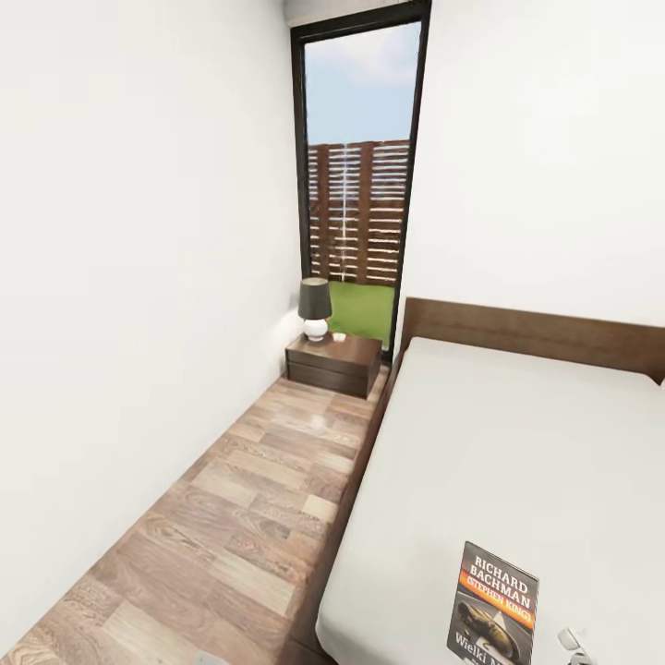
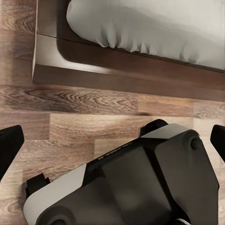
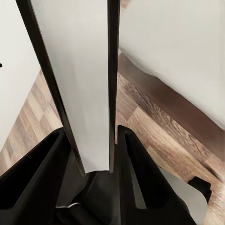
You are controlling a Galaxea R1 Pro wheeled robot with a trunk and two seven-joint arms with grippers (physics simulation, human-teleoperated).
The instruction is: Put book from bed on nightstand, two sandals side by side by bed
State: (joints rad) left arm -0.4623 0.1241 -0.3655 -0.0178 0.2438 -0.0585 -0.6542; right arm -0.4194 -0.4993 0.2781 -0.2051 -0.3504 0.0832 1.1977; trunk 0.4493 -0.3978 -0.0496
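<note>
The book point(image 1: 494, 605), dark grey with an orange band, shows at the lower right of the head view over the bed's point(image 1: 517, 434) light grey cover. In the right wrist view it is seen edge-on, with white pages point(image 3: 84, 70) between dark covers. My right gripper point(image 3: 90, 132) is shut on it, one finger against each cover, with floor and bed frame showing beyond. My left gripper point(image 2: 112, 145) is open and holds nothing, hanging over the floor near a bed corner point(image 2: 47, 61). The nightstand point(image 1: 334, 362) stands by the headboard at the far end. The sandals are out of view.
A dark-shaded lamp point(image 1: 315, 309) and a small white item sit on the nightstand. A strip of wood-plank floor point(image 1: 249, 499) runs between the white left wall and the bed, up to a tall window point(image 1: 358, 185). My own base point(image 2: 140, 187) is below the left gripper.
</note>
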